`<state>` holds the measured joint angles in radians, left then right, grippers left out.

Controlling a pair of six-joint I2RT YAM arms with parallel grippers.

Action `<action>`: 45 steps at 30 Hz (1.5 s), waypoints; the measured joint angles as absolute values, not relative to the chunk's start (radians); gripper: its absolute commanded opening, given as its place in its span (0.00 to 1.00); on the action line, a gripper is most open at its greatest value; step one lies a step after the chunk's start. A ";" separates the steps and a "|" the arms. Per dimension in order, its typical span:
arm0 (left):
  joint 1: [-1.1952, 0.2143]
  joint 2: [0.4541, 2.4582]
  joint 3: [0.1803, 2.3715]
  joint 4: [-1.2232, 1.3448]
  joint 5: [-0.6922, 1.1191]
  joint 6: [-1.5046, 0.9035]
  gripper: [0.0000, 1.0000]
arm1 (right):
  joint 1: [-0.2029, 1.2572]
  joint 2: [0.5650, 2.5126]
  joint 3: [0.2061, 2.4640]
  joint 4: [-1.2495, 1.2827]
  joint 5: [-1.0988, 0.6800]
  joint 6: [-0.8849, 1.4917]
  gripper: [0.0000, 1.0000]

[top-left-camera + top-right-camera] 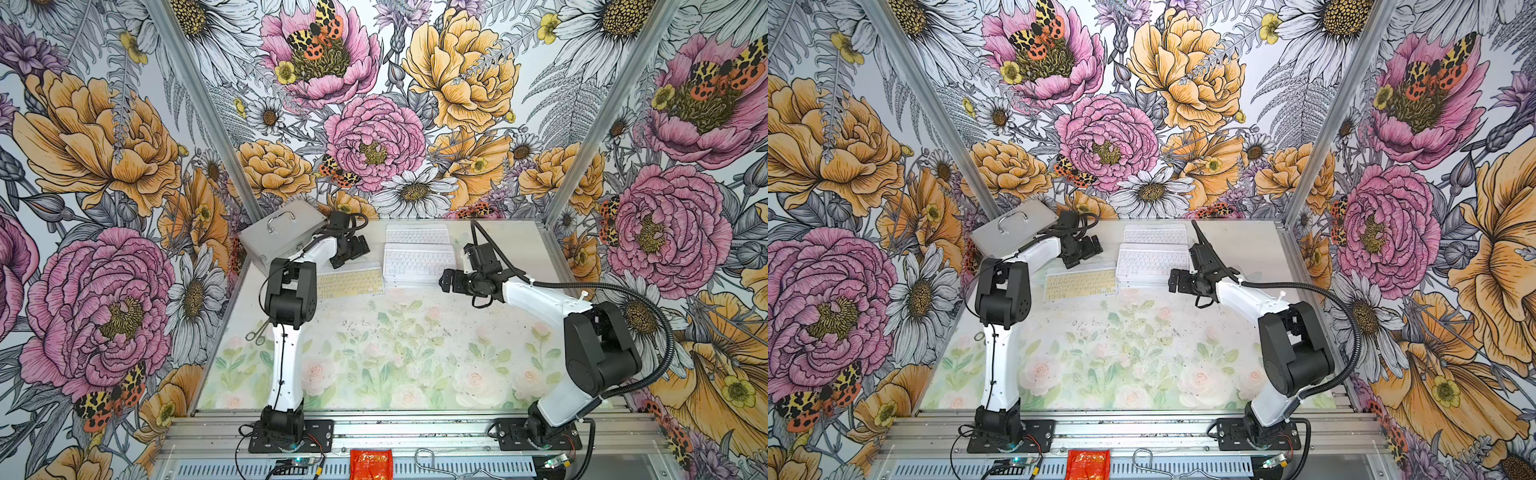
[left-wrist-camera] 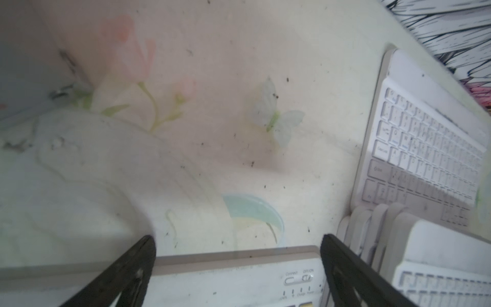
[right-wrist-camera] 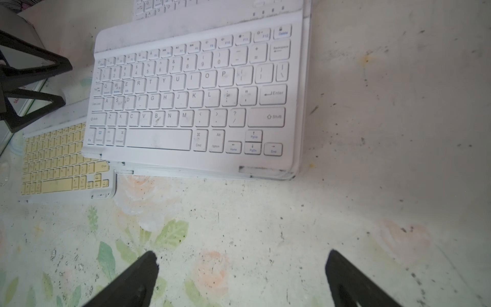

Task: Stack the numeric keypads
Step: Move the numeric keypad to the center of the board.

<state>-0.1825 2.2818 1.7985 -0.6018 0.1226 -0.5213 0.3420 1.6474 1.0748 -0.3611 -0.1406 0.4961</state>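
Left fingers [image 2: 127, 279] and right fingers [image 3: 135, 284] are hanging released; yellow keypad [image 1: 350, 283], likely light, stiff, slick, is inviting edge grip.

Count as I find it.

Keypads with faces showing: three.
- One yellow keypad [image 1: 350, 283].
- Two white ones: the rear keypad [image 1: 417, 234] and the top keypad [image 1: 417, 262], which lies on the one stack [image 2: 358, 220].

More keypads lie under that top one. My left wrist view shows at least three fanned edges. I cannot fix the exact number, so the full keypad total stays open.

Other items, one of each:
- One silver case [image 1: 282, 237].
- One pair of scissors [image 1: 257, 332].
- One red packet [image 1: 371, 463].
- One wire hook [image 1: 424, 457].

My own tools: two, the left gripper [image 2: 237, 239] and the right gripper [image 3: 242, 254].
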 measured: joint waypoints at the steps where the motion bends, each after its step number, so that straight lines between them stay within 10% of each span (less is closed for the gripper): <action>1: -0.184 2.263 1.769 -0.599 0.123 -0.524 0.99 | 0.342 1.647 1.074 -0.360 -0.142 0.498 1.00; 15: -0.204 2.080 1.485 -0.523 0.154 -0.559 0.99 | 0.342 1.618 1.020 -0.347 -0.155 0.516 1.00; 29: -0.201 2.175 1.759 -0.521 0.269 -0.623 0.99 | 0.342 1.614 1.006 -0.323 -0.163 0.534 1.00; 45: -0.191 2.157 1.573 -0.458 0.369 -0.667 0.99 | 0.342 1.578 0.986 -0.321 -0.162 0.535 1.00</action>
